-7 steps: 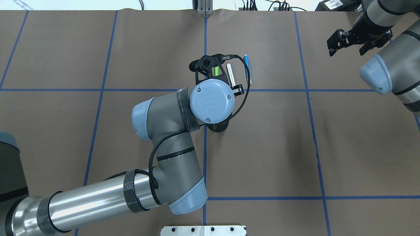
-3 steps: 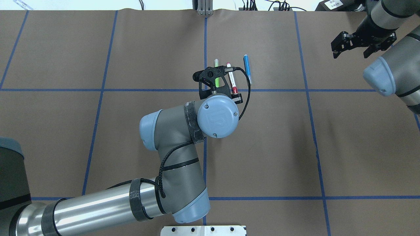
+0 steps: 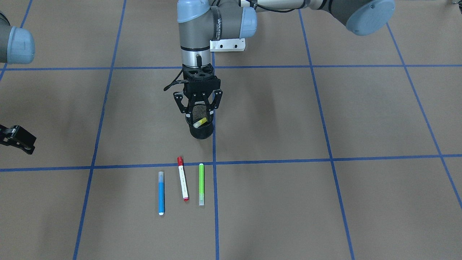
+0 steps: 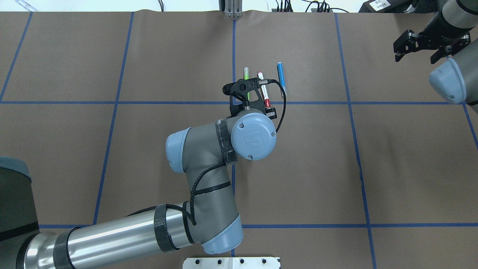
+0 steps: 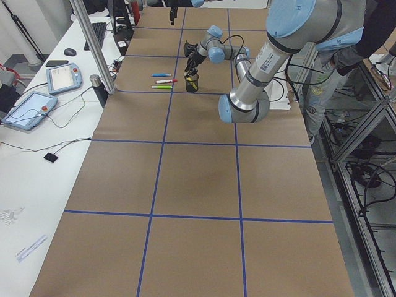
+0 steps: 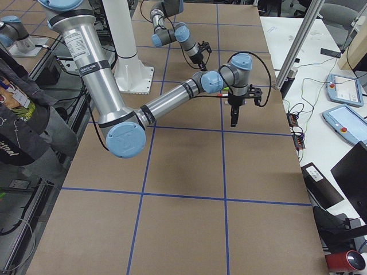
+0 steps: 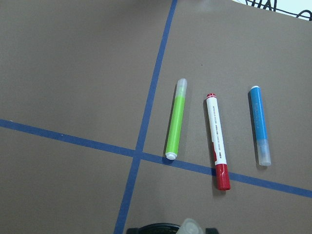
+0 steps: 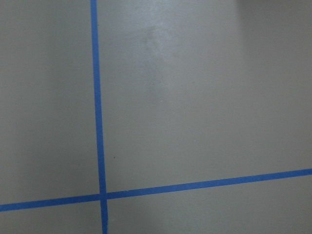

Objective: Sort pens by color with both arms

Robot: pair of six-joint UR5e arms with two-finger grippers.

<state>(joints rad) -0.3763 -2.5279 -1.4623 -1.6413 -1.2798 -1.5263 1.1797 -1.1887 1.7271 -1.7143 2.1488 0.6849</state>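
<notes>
Starting with the front view, three pens are seen lying flat in a row on the table, in the middle part nearer the edge away from the robot. They are the blue pen, the white pen with the red cap and the green pen. They are set side by side and are not touching. The yellow pen is seen leaning inside the black cup, closer to the robot's edge. The left gripper is held right above the cup, with its fingers spread apart and nothing gripped.

From overhead, the cup is hidden by the left arm. The right gripper is seen by the far right corner, well apart from the pens. It is spread wide and nothing is held.

In the left wrist view, the three pens are shown near a crossing of blue tape lines.

In the right wrist view, table and tape lines are shown.

It is judged that three pens are laid out, and the yellow one is left to be taken from the cup.
</notes>
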